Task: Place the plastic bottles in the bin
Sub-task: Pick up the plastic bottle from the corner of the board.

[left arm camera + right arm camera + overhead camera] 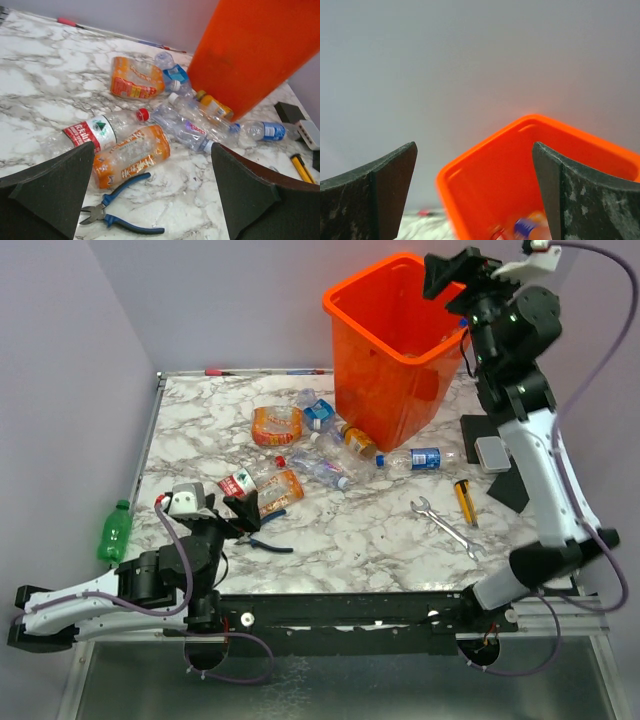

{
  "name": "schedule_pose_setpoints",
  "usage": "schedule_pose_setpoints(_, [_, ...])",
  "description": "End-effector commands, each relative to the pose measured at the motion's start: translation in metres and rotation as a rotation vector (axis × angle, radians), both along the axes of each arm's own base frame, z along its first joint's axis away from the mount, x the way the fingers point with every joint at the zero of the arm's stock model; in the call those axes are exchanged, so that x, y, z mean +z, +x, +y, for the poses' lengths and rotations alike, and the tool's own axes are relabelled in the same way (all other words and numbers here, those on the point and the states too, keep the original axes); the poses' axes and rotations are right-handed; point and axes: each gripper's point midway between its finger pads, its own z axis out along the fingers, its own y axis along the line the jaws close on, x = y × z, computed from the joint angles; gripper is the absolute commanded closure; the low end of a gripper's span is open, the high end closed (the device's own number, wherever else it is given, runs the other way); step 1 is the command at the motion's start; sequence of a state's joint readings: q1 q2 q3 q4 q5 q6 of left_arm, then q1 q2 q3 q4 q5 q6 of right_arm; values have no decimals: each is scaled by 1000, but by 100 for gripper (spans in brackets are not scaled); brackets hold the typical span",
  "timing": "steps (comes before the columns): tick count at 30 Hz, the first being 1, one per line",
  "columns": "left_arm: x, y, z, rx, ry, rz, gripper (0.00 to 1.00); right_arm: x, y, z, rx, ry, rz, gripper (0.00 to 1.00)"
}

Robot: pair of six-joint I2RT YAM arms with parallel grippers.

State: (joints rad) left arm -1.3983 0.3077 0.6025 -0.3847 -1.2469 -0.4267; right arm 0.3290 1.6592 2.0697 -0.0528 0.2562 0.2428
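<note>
Orange bin [395, 350] stood upright at the far right of the marble table [350, 540]. Right gripper [474, 146] hung above its open mouth, jaws spread wide with nothing between them; judged a drop position, high enough to clear the rolled rim. Right wrist view showed one blurred bottle [526, 227] low inside the bin, so at least one was in. Left gripper [152, 146] hung well above the table's near left, jaws also spread and empty, facing the loose pile; likely lined up for a pick. Closest to it lay a crushed orange-labelled bottle [131, 161] and, just beside it, a red-and-white-labelled bottle [85, 136]. Further back were a second orange crushed bottle [135, 79], a blue-labelled bottle [172, 75], and a few clear ones bunched near the bin's foot. One more bottle with a blue label [425, 458] lay to the right of the bin's base. Green bottle [115, 532] lay past the table's left edge beside the left arm, probably awkward to reach. Most of the task looked undone. In the way: blue-handled pliers [117, 212] lay just in front of the crushed orange-labelled bottle, between it and the left fingers, and could get caught in a grab. Wrench [447, 526], yellow knife [466, 502] and grey box [492, 453] sat on the right side, apart from the bottles; none belonged in the bin.
</note>
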Motion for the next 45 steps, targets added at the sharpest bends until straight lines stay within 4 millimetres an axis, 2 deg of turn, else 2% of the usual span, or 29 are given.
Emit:
schedule_pose_setpoints(1, [9, 6, 25, 191, 135, 10, 1, 4, -96, 41, 329, 59, -33, 0])
schedule_pose_setpoints(4, [16, 8, 17, 238, 258, 20, 1, -52, -128, 73, 527, 57, 84, 1])
schedule_pose_setpoints(8, [28, 13, 5, 271, 378, 48, 1, -149, -162, 127, 715, -5, 310, 3])
schedule_pose_setpoints(10, [26, 21, 0, 290, 441, 109, 1, -192, -182, 150, 783, -34, 402, 4])
schedule_pose_setpoints(12, [12, 40, 2, 307, 501, 231, 1, -227, -194, 157, 820, -19, 473, 4])
schedule_pose_setpoints(14, [-11, 63, 18, 327, 484, 375, 1, -260, -203, 161, 853, 9, 548, 4])
schedule_pose_setpoints(16, [-31, 76, 34, 359, 443, 476, 1, -283, -211, 163, 879, 27, 598, 4])
schedule_pose_setpoints(20, [-59, 85, 72, 526, 489, 571, 1, -306, -225, 160, 909, 74, 634, 4])
schedule_pose_setpoints(23, [-80, 84, 120, 711, 486, 667, 1, -320, -240, 156, 932, 94, 669, 4])
schedule_pose_setpoints(26, [-99, 73, 168, 890, 496, 762, 1, -333, -257, 149, 955, 124, 684, 4])
schedule_pose_setpoints(31, [-121, 66, 210, 1026, 567, 915, 1, -351, -284, 135, 987, 175, 699, 4])
schedule_pose_setpoints(36, [-131, 77, 233, 1073, 670, 986, 1, -353, -310, 126, 1039, 183, 696, 4])
schedule_pose_setpoints(42, [-151, 80, 244, 991, 875, 1067, 1, -350, -326, 113, 1046, 173, 653, 4])
schedule_pose_setpoints(45, [-161, 83, 248, 908, 831, 1075, 1, -353, -333, 110, 1058, 174, 654, 4])
